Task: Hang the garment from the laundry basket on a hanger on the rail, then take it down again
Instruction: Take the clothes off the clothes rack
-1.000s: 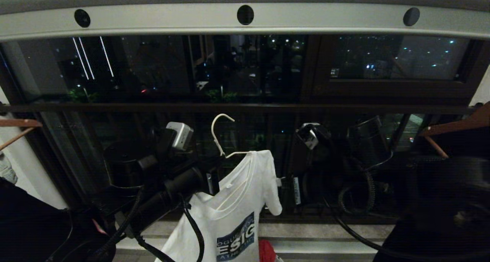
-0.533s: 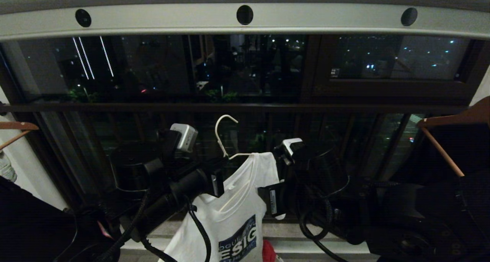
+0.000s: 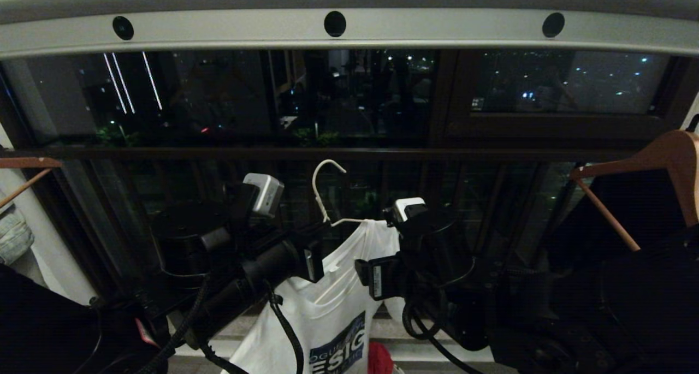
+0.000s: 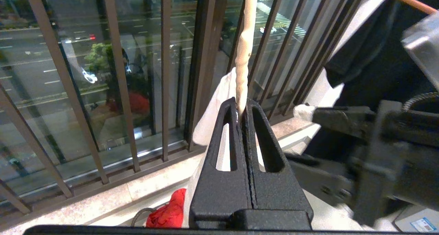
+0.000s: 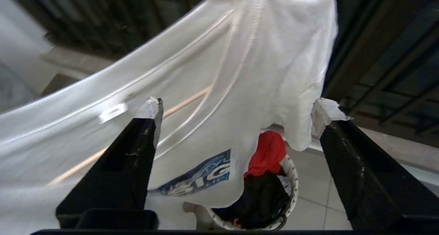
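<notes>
The rail (image 3: 349, 27) runs across the top of the head view. Well below it, my left gripper (image 3: 312, 259) (image 4: 241, 106) is shut on the twisted neck of the white wire hanger (image 3: 323, 191) (image 4: 242, 56), whose hook hangs free in the air. The white garment (image 3: 338, 308) (image 5: 212, 73) drapes from the hanger, blue print showing low down. My right gripper (image 3: 367, 275) (image 5: 236, 113) stands wide open at the shirt's shoulder, with the sleeve hanging between its taped fingertips (image 5: 151, 111). The laundry basket (image 5: 292, 180) sits on the floor beneath.
A red cloth (image 5: 267, 152) and a black garment (image 5: 260, 200) lie in the basket. Brown wooden hangers hang at the left (image 3: 27, 169) and right (image 3: 655, 155), with light grey clothes at the left and dark clothes at the right. The dark window railing (image 3: 349, 153) and its bars stand close behind the shirt.
My right gripper has opened wide and its arm has swung left, up against the shirt's shoulder. The left gripper keeps its hold on the hanger, which has drifted slightly right.
</notes>
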`<state>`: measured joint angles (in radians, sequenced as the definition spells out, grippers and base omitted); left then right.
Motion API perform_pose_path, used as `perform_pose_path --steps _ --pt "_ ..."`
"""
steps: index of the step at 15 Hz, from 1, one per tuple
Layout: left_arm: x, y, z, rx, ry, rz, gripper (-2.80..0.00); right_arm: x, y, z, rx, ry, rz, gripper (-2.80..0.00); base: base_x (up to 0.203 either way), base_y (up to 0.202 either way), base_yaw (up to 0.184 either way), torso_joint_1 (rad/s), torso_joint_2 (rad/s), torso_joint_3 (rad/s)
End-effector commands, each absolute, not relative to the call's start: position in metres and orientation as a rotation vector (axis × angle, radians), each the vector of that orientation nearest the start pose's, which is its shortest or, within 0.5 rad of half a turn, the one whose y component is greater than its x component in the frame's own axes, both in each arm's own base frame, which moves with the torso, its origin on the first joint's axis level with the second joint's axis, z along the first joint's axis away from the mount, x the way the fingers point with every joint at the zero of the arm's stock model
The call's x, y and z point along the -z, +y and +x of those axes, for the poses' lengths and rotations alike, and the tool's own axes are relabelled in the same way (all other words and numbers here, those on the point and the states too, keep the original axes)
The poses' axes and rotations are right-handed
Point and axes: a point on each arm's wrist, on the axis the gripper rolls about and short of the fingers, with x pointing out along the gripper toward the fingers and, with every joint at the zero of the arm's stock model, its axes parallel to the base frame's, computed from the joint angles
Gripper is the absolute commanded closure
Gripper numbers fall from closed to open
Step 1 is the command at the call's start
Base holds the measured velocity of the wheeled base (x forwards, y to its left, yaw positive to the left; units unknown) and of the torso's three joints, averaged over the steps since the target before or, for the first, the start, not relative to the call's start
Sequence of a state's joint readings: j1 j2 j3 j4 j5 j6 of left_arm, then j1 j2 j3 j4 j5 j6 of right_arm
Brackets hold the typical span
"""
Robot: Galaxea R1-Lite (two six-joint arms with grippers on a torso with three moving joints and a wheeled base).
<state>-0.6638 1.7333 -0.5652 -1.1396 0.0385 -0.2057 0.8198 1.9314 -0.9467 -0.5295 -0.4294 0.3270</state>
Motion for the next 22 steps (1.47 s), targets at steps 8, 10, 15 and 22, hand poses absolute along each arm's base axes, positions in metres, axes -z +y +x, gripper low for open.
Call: perform_pose_path --steps 8,10,15,22 --pt "-0.171 -0.176 0.22 0.636 0.06 -0.202 0.0 -0.127 0.252 0.269 -0.267 0.385 0.095 -2.8 0.0 0.0 0.0 0.0 0.0 0.0" --pt "-0.172 -0.175 0.219 0.638 0.058 -0.203 0.0 -0.125 0.25 0.273 -0.255 0.384 0.095 -2.8 0.0 0.0 0.0 0.0 0.0 0.0" --pt "-0.173 -0.175 0.218 0.64 0.057 -0.204 0.0 -0.12 0.249 0.28 -0.245 0.362 0.108 0.0 0.0 0.0 0.0 0.0 0.0 0.0" --pt "-0.175 -0.172 0.214 0.645 0.048 -0.207 0.0 -0.12 0.244 0.285 -0.228 0.356 0.107 0.0 0.0 0.0 0.0 0.0 0.0 0.0"
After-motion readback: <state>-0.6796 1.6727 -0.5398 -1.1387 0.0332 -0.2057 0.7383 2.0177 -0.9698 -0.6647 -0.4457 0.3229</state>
